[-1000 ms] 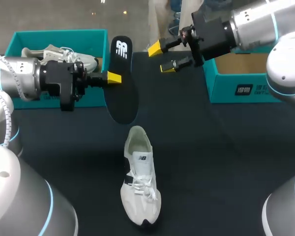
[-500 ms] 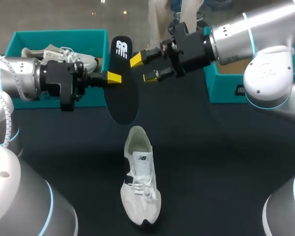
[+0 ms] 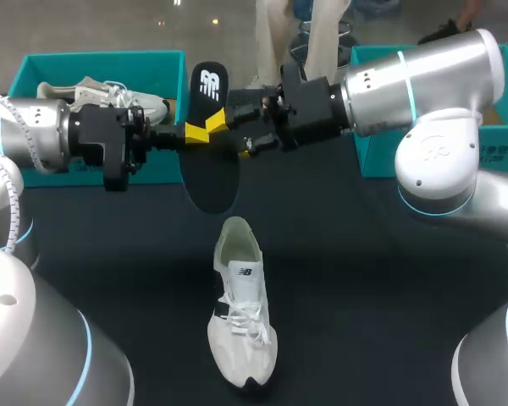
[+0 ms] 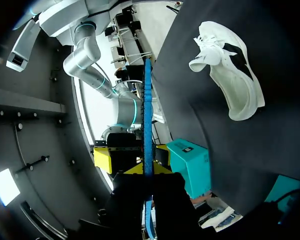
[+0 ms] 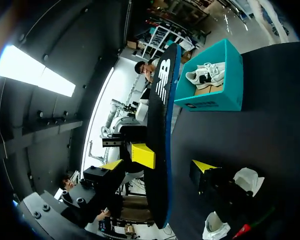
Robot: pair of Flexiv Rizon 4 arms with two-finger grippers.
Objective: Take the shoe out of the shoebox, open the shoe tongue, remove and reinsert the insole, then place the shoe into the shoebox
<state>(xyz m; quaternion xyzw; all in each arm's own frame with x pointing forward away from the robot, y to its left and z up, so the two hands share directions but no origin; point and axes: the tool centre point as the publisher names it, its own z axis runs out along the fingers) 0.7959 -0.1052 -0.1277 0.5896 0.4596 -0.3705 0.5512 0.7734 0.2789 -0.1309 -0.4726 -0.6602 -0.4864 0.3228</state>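
Firmly, left tool [image 3: 196, 134] clamps the flat black insole [image 3: 210, 182]; right tool [image 3: 233, 135] gapes around it.

Black insole [image 5: 160, 130] on edge between spread tips of right pincer [image 5: 173, 161]; teal shoebox [image 5: 212, 100] holding shoe [image 5: 206, 74] beyond.

Table [image 3: 364, 279]: dark matte top.
Spare shoe [image 3: 110, 93]: white and grey, laced, lying inside the teal box [image 3: 93, 61] at the far left corner.
Second box [image 3: 374, 159]: teal, far right edge, partly hidden.
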